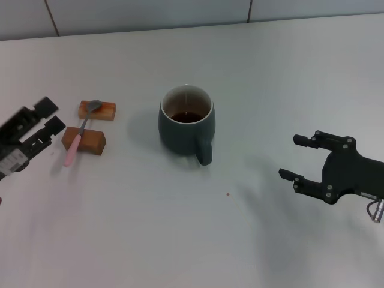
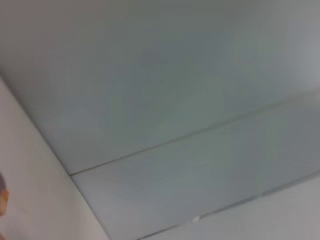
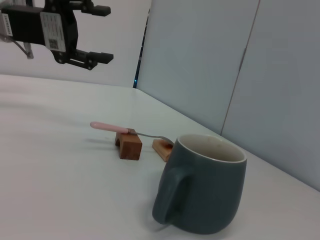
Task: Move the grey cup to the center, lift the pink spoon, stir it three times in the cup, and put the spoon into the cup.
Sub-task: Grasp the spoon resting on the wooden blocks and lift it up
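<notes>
The grey cup [image 1: 186, 124] stands upright near the middle of the table [image 1: 180, 240], dark liquid inside, its handle turned toward the robot, so the centring step looks done. The pink spoon [image 1: 80, 133] lies bridged across two wooden blocks [image 1: 90, 126] on the robot's left, its handle raised off the surface, probably so fingers can close beneath it. The left gripper [image 1: 53, 117] hovers well above the table, off to the left of the spoon, jaws parted and empty, likely lining up for the pick; its own camera appears to show mostly wall. The right gripper [image 1: 297, 157] waits well apart from the cup on the right, wide open, holding nothing
</notes>
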Available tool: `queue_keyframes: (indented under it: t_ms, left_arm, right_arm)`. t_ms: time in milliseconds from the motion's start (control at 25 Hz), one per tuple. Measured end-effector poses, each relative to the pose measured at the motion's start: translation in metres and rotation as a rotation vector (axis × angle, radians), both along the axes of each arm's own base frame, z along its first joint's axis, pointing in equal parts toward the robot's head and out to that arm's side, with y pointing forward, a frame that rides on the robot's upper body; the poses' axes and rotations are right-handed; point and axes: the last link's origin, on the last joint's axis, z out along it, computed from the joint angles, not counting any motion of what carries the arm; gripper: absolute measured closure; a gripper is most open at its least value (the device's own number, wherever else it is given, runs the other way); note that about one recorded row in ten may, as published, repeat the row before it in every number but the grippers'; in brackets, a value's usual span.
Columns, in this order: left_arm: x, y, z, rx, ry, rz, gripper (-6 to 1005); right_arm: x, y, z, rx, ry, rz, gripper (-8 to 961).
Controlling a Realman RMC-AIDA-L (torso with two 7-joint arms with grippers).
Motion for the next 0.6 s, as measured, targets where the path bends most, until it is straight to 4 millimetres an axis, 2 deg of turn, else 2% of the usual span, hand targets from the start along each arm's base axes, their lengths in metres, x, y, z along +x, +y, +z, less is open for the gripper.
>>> queue_keyframes:
  t_ms: [80, 160, 320, 600]
  left_arm:
    - [0.000, 0.000, 0.000, 0.000, 0.000, 0.000, 211]
    - [-0.007, -0.003, 0.002, -0.055, -0.106, 0.104, 208]
    - [-0.020, -0.011, -0.002, -0.106, -0.122, 0.207, 203]
    - [-0.051, -0.040, -0.011, -0.149, -0.121, 0.400, 194]
  right_arm:
    - [0.000, 0.001, 0.000, 0.000, -0.001, 0.002, 279]
    - [-0.001, 0.001, 0.000, 0.000, -0.001, 0.003, 279]
    - [-0.001, 0.002, 0.001, 0.000, -0.002, 0.004, 279]
    - [-0.003, 0.005, 0.002, 0.004, -0.002, 0.010, 279]
